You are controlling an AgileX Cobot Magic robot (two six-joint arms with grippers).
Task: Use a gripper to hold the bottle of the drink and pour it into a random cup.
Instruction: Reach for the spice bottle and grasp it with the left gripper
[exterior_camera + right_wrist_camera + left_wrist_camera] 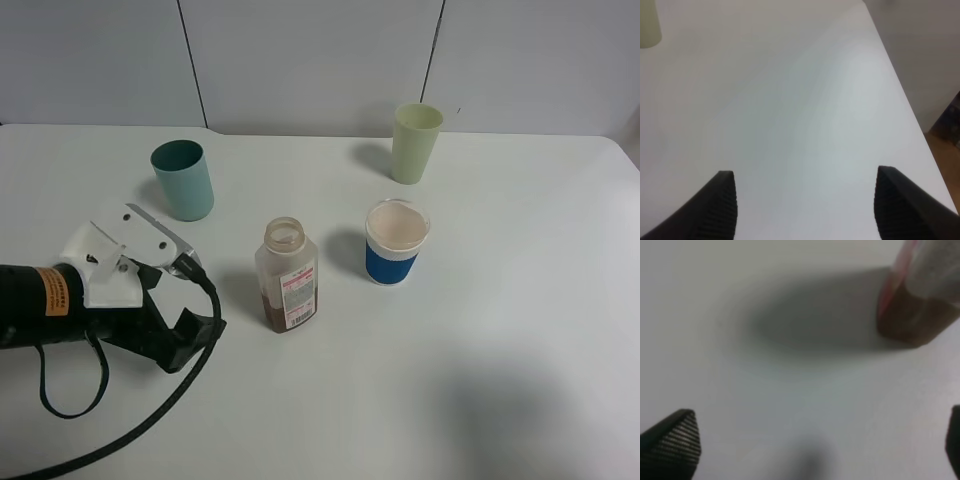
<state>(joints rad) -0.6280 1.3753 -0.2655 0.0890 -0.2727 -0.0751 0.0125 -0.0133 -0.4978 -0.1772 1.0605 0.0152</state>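
Here the left gripper (pixel 810 447) is near the bottle (pixel 288 280), fingers (pixel 672 442) spread. The right gripper (pixel 805 210) has fingers likewise spread.

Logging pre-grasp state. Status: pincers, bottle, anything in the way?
Left pincer open, short of bottle, no contact. Right pincer open, holding nothing. Bottle upright, uncapped, drink low. Nothing between left pincer and bottle.

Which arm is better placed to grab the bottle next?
Left. The left gripper is open beside the bottle, which shows in its wrist view; the right gripper, also open, faces mostly table, outside the overhead view.
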